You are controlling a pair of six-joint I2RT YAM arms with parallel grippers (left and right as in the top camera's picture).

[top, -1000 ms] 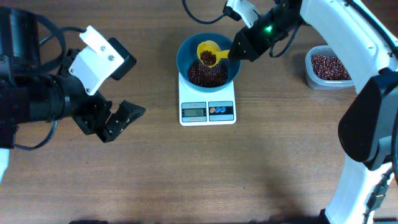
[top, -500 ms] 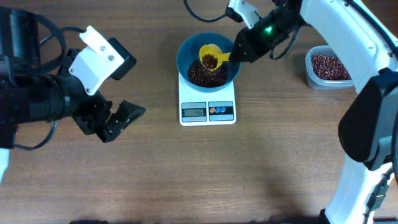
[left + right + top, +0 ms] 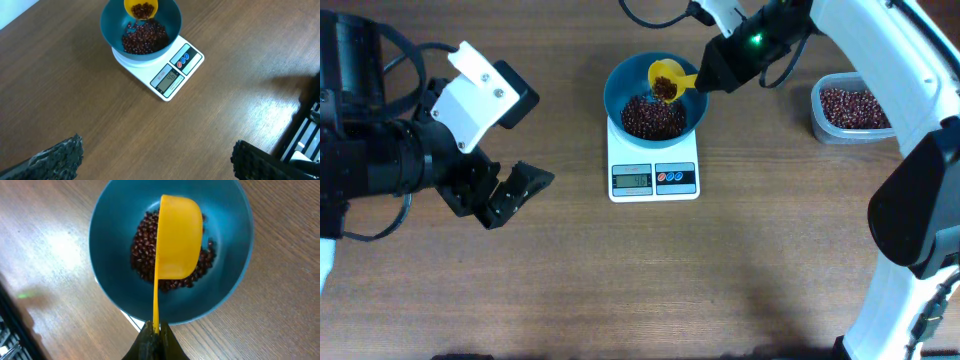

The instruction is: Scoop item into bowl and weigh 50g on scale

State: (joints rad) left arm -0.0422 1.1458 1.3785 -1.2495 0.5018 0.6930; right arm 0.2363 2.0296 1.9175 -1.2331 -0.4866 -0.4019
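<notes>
Beans (image 3: 664,89) in yellow scoop (image 3: 179,235), right gripper (image 3: 155,331) tight on its handle (image 3: 156,300)

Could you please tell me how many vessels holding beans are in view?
3: the blue bowl on the scale, the yellow scoop over it in the right tool, and the clear tub at far right. None seems hidden.

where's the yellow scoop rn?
Overhead view, top centre: the yellow scoop hangs over the blue bowl on the scale, its handle pinched in the right gripper.
</notes>
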